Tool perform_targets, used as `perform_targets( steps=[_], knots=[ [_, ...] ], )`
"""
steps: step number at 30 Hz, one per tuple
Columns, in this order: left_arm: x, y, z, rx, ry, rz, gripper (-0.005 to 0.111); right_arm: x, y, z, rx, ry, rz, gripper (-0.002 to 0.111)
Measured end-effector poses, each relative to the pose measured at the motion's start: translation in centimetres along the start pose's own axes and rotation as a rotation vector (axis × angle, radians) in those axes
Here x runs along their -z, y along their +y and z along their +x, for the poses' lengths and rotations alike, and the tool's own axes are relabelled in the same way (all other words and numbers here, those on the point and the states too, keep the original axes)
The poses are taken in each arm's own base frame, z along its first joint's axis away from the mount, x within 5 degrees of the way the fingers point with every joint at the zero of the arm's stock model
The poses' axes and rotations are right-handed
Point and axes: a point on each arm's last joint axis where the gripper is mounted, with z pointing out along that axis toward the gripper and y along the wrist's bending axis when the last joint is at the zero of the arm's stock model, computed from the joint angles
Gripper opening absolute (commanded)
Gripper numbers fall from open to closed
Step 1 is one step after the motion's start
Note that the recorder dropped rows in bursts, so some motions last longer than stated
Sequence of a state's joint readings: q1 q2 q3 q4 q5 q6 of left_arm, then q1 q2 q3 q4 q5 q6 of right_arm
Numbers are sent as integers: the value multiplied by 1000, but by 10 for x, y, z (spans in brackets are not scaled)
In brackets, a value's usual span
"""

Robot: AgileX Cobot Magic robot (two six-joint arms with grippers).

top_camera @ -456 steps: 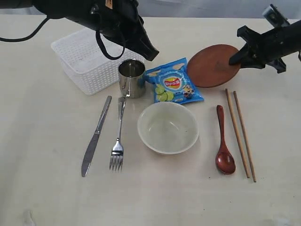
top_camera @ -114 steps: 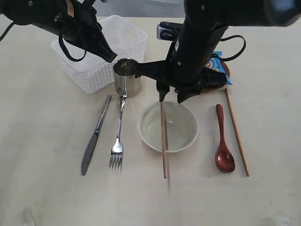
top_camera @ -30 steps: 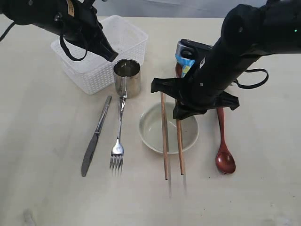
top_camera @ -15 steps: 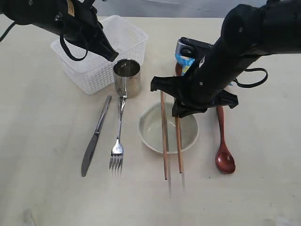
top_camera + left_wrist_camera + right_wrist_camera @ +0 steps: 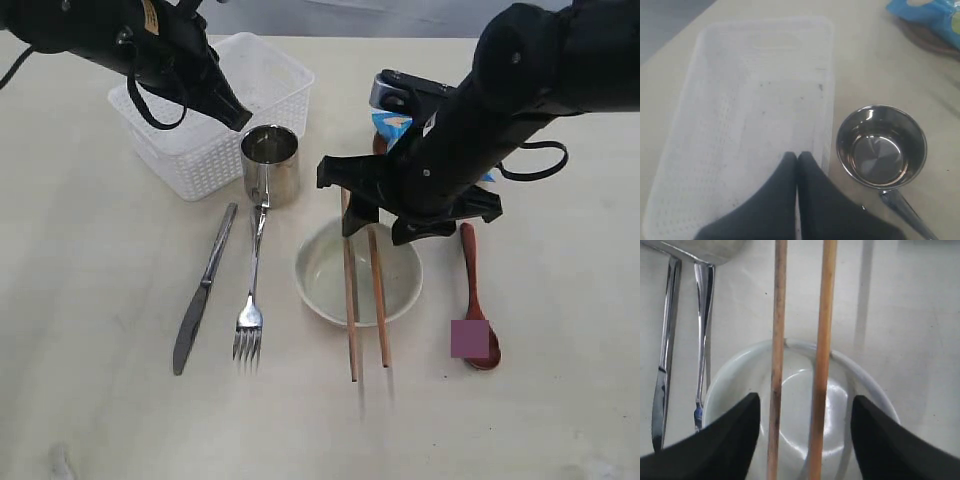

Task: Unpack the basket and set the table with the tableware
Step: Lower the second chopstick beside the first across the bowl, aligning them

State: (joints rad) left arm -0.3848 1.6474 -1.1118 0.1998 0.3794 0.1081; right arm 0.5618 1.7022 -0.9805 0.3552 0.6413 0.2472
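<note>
Fingers (image 5: 727,440) of the right gripper (image 5: 805,405) are standing wide apart, holding nothing, either side of two wooden chopsticks (image 5: 777,340) lying across the cream bowl (image 5: 735,382) on the table (image 5: 920,315). A brushing finger risks rolling them off. Left gripper (image 5: 796,159) is hovering, pinched shut, over the white basket (image 5: 740,100).

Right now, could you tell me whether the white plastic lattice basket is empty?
Empty: the white lattice basket shows only bare floor in the left wrist view.

On the tabletop (image 5: 100,400), the basket (image 5: 200,130) sits far left, the cup (image 5: 273,160) just right of it, with knife (image 5: 203,290) and fork (image 5: 250,290) nearer. Across the central bowl (image 5: 318,275) lie the chopsticks (image 5: 351,330); the spoon (image 5: 468,265) lies right of it.
</note>
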Motion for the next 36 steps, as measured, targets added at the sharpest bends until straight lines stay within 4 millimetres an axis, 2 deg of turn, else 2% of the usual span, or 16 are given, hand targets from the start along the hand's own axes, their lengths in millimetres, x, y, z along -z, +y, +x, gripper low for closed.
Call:
perform_targets(
  steps=[4,13,16,22,29,36],
  knots=[
    [0,0,0,0,0,0,0,0,1,2,25,18,2,68],
    [0,0,0,1,0,0,0,-10,17,14,83,47,-8,68],
    [0,0,0,1,0,0,0,-17,15,13,59,57,1,62],
    [0,0,0,1,0,0,0,-26,13,13,32,73,14,40],
    [0,0,0,1,2,1,0,-27,13,12,-3,63,12,39],
    [0,0,0,1,2,1,0,-27,14,12,-35,63,12,33]
  ],
)
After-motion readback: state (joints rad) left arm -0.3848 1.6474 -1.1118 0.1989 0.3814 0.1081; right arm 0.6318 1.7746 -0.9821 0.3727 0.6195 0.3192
